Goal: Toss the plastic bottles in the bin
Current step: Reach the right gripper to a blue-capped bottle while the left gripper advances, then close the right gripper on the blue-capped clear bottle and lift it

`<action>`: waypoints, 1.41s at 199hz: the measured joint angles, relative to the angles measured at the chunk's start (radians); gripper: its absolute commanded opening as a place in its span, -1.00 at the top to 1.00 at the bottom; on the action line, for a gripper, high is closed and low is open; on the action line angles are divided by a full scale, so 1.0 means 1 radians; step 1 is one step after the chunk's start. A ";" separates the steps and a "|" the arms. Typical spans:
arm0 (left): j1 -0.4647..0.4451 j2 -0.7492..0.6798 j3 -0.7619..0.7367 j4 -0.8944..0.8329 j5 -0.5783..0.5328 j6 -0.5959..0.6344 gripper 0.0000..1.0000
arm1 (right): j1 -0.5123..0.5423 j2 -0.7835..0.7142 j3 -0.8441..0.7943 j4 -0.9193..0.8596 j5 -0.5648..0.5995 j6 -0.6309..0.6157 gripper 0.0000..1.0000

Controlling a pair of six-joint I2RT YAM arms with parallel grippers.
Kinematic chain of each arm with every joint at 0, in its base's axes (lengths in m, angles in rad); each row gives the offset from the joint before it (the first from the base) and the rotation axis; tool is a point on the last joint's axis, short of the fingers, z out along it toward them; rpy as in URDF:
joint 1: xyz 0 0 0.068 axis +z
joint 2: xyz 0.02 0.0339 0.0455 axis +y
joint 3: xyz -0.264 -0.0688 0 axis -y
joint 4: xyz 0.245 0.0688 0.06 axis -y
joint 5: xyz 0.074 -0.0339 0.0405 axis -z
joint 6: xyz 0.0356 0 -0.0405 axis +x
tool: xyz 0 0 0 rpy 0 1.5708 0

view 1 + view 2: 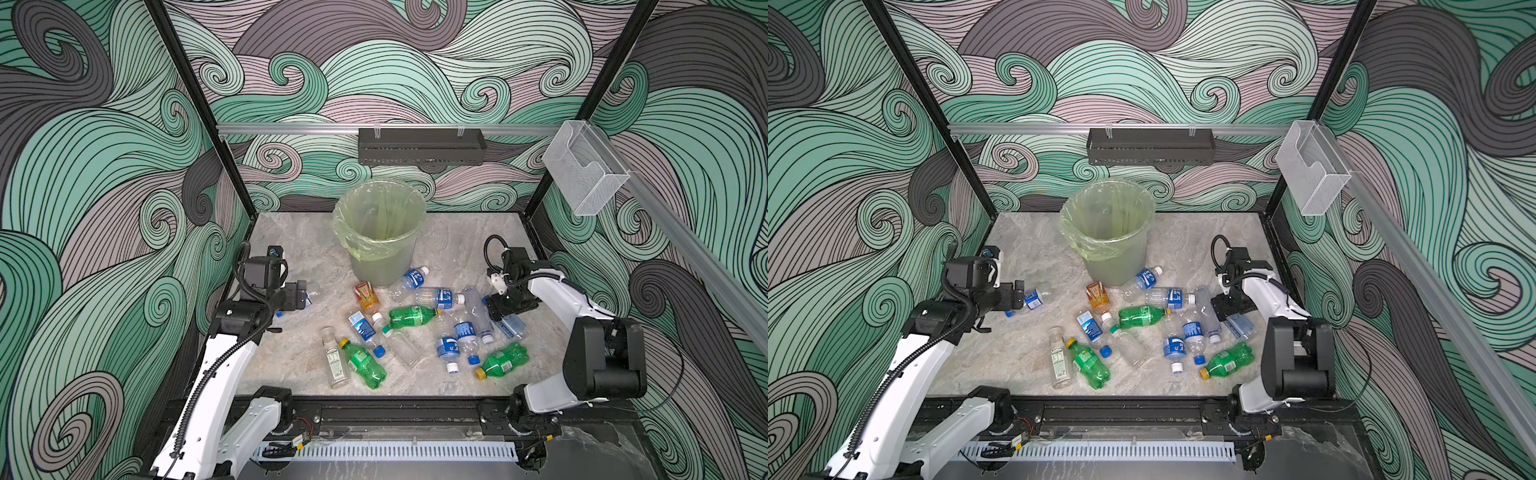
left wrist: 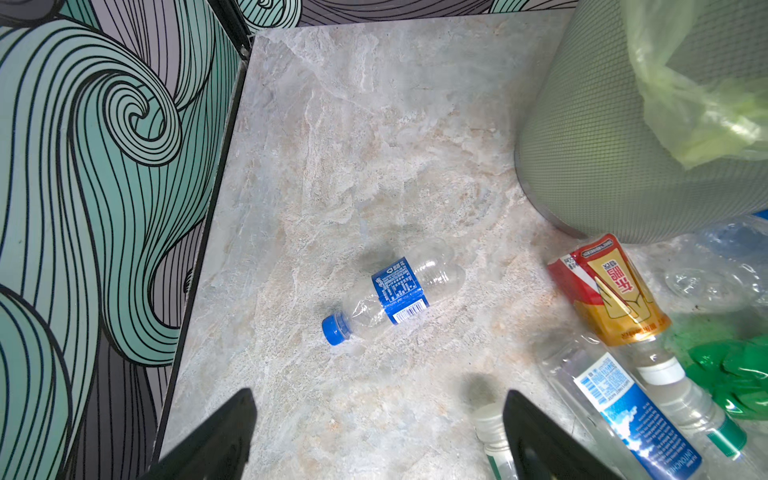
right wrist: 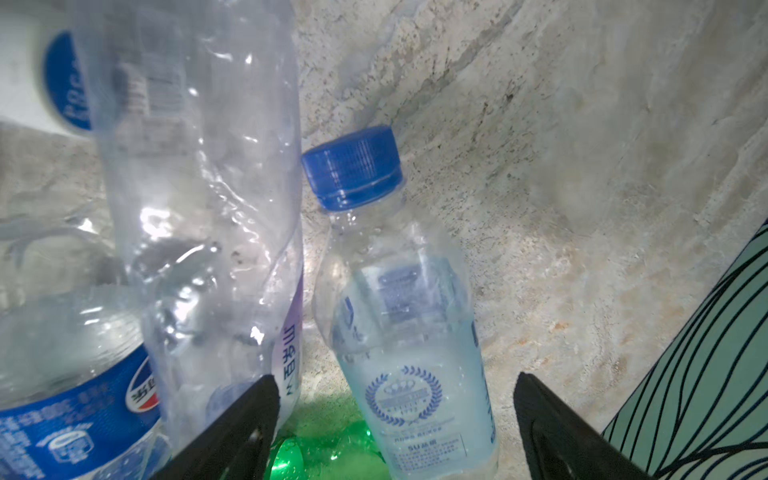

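Observation:
The bin (image 1: pixel 386 266), grey with a pale green bag, stands at the back middle of the table. Several plastic bottles lie in front of it, among them a green one (image 1: pixel 411 316) and an orange one (image 1: pixel 365 296). A lone blue-label bottle (image 2: pixel 399 291) lies apart on the left. My left gripper (image 2: pixel 378 399) hangs open above and short of it, holding nothing. My right gripper (image 3: pixel 395 380) is open and low over the pile's right edge. Its jaws straddle a pale blue-capped bottle (image 3: pixel 399 332), with a gap on each side. A crushed clear bottle (image 3: pixel 199 208) lies beside one finger.
A black perforated tray (image 1: pixel 422 147) hangs on the back rail and a white mesh box (image 1: pixel 584 174) on the right rail. Patterned walls close in both sides. The table's left edge (image 2: pixel 216 208) runs close to the lone bottle. A black rail (image 1: pixel 395 409) borders the front.

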 measured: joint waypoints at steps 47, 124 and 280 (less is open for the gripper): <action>0.000 -0.014 0.000 -0.010 -0.001 0.000 -0.89 | -0.024 0.056 0.000 0.034 0.028 0.023 -0.70; 0.000 -0.045 0.000 -0.016 0.002 -0.018 -0.89 | -0.033 0.200 0.000 0.095 0.020 0.048 -0.39; 0.000 -0.044 0.000 -0.016 0.014 -0.051 -0.89 | -0.036 -0.043 0.148 0.107 -0.072 0.204 0.13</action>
